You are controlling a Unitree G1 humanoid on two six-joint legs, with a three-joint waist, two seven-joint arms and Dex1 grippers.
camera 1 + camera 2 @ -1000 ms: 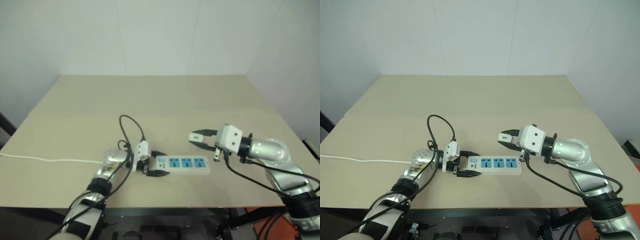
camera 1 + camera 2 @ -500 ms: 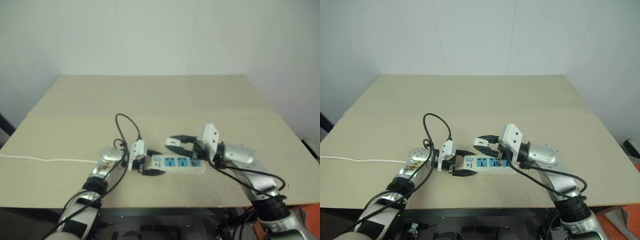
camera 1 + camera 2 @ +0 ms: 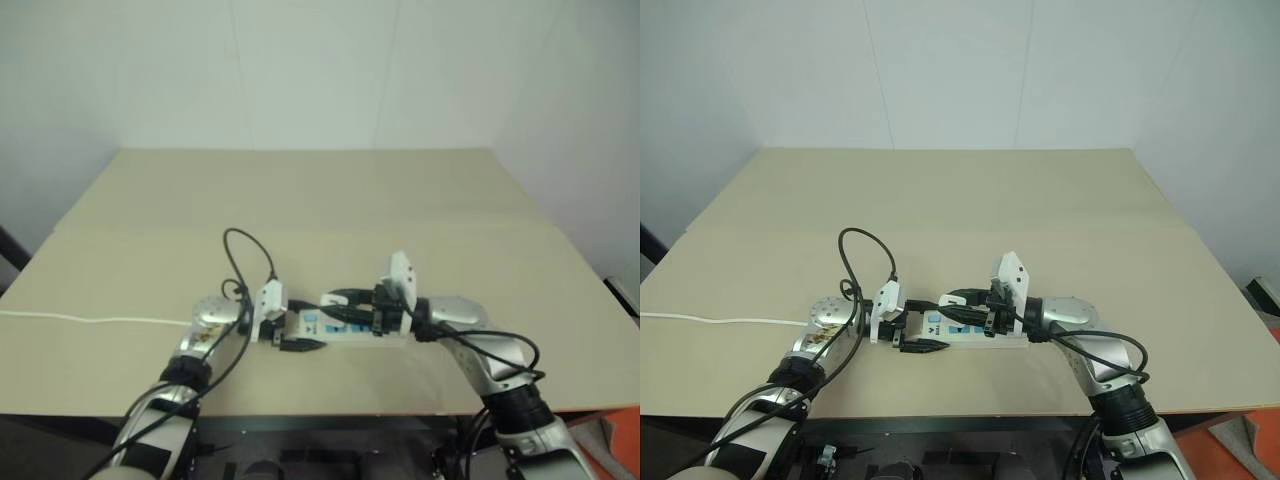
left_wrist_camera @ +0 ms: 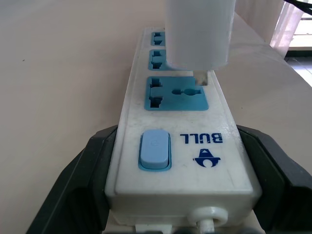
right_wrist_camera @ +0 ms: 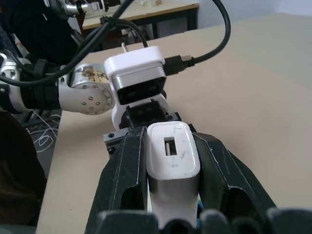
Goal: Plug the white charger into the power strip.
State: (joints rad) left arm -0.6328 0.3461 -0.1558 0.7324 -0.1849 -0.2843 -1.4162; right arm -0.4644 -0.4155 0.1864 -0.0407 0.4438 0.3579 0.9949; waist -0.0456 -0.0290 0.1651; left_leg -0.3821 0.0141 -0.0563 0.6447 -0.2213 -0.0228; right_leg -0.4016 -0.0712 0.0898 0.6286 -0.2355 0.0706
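- White charger [image 5: 171, 155], clamped between the right gripper's [image 5: 168, 161] two black fingers, hangs prongs-down just over the first blue socket [image 4: 176, 92].
- Power strip [image 4: 179, 146] lies on the tan table [image 3: 940, 190], its switch end pinched by the left gripper [image 4: 175, 195], probably to steady it.
- A second ago the right arm hovered well off the strip's far end; now it sits above the strip.

- I seem to stand in a lab or test room, set up plainly for bench work.
- Before me is one bare beige table [image 3: 940, 190], pushed close to blank white walls [image 3: 940, 70].
- My right wrist view shows another desk with metal legs [image 5: 146, 14] and loose cables [image 5: 44, 141] on the floor.
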